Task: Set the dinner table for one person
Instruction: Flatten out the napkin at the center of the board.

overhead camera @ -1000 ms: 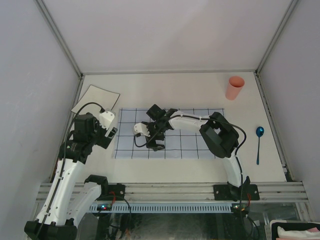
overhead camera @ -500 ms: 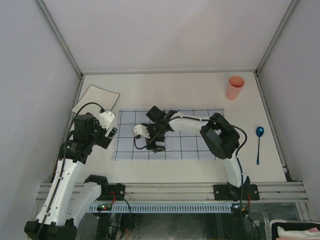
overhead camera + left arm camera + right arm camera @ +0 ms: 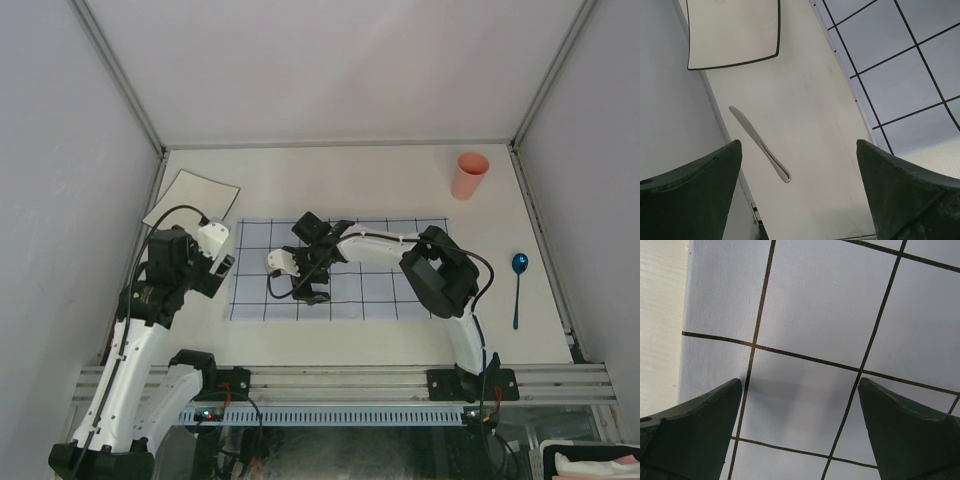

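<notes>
The dinner table (image 3: 350,180) is a flat off-white surface. A light-blue cloth (image 3: 400,290) with a dark grid lies near its front. My right gripper (image 3: 300,270) hangs open over the cloth's left part, and its wrist view shows only cloth (image 3: 815,315) between the fingers (image 3: 695,430). My left gripper (image 3: 224,263) is open above the table's left side, beside the cloth's left edge. Below it lies a metal knife (image 3: 760,145) along the left rail, with nothing held. A square white plate (image 3: 190,197) with a dark rim sits at the back left.
A pink cup (image 3: 469,176) stands upright at the back right. A blue spoon (image 3: 517,285) lies near the right rail, bowl pointing away. Pale walls and grey rails enclose the table on three sides. The plate (image 3: 732,32) also shows in the left wrist view, beyond the knife.
My right gripper has shifted very slightly toward the front, and the cloth with it. The left arm has not moved.
</notes>
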